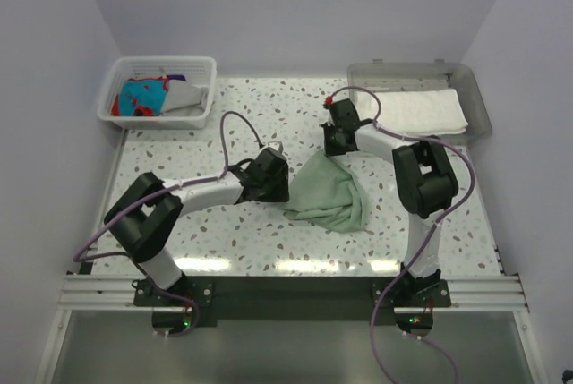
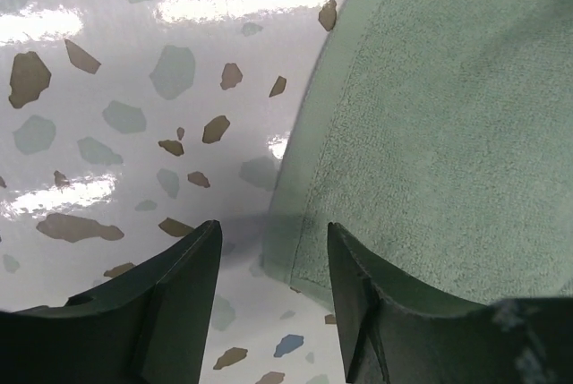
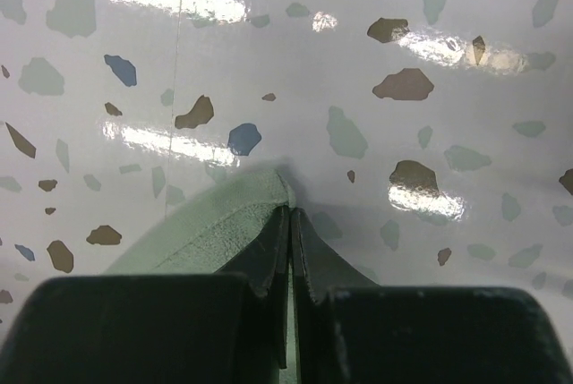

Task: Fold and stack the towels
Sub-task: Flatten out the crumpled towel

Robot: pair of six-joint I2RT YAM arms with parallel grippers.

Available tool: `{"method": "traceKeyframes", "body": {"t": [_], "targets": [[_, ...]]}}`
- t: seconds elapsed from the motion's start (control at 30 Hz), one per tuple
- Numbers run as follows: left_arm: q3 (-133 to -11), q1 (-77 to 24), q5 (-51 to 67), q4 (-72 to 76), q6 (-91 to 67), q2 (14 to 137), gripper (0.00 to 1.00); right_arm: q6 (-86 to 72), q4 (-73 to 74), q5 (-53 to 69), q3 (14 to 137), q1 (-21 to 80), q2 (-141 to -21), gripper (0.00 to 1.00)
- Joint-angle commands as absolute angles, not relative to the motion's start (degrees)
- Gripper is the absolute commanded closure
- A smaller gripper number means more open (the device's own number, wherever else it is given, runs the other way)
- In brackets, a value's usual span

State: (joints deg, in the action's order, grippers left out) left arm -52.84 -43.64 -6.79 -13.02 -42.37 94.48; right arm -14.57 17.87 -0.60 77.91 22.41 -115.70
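A pale mint green towel point(image 1: 331, 192) lies crumpled in the middle of the speckled table. My right gripper point(image 1: 333, 148) is at its far corner, and in the right wrist view the jaws point(image 3: 291, 214) are shut on that corner of the mint towel point(image 3: 215, 227). My left gripper point(image 1: 286, 183) is at the towel's left edge. Its fingers point(image 2: 273, 232) stand open, with the hemmed corner of the mint towel point(image 2: 430, 115) between them, flat on the table. A folded white towel point(image 1: 421, 108) lies in the clear tray. Patterned point(image 1: 141, 98), grey point(image 1: 186, 98) and purple point(image 1: 175, 78) towels sit in the basket.
The white slatted basket point(image 1: 201, 66) stands at the back left corner. The clear grey tray point(image 1: 476, 102) stands at the back right. Walls close off the table on the left, right and far sides. Both arms' cables loop above the table.
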Motion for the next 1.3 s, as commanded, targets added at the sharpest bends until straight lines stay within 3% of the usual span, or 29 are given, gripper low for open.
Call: {"method": "traceKeyframes", "body": {"t": [0.0,0.83,1.03,1.07,1.13,1.2,1.27], "targets": [[-55.81,-43.51,-8.52,-15.20,-42.10,96.24,0.45,-15.82,20.13,-2.73,74.45,21.88,-115.23,1.00],[-62.14,-53.70,-18.19,-30.14,-45.88,106.70,0.49,-15.73,16.44,-0.79,70.49,22.06,-112.94,1.00],[-61.09,-53.70,-18.28,-31.81,-46.49,109.24,0.71,-15.82,15.73,-0.18,69.87,21.97,-112.41,1.00],[-61.00,-53.53,-18.46,-31.90,-46.41,110.12,0.78,-15.82,15.65,-0.18,69.96,21.89,-112.33,1.00],[-60.82,-52.22,-18.54,-32.08,-45.88,110.83,0.84,-15.91,15.56,-0.18,70.05,21.97,-112.15,1.00],[-60.03,-50.90,-18.72,-31.56,-44.74,111.27,0.99,-15.82,15.47,1.31,70.14,21.97,-111.54,1.00],[-59.33,-48.17,-18.81,-30.33,-43.17,111.01,1.00,-15.91,14.94,2.37,70.05,21.88,-110.75,1.00]]}}
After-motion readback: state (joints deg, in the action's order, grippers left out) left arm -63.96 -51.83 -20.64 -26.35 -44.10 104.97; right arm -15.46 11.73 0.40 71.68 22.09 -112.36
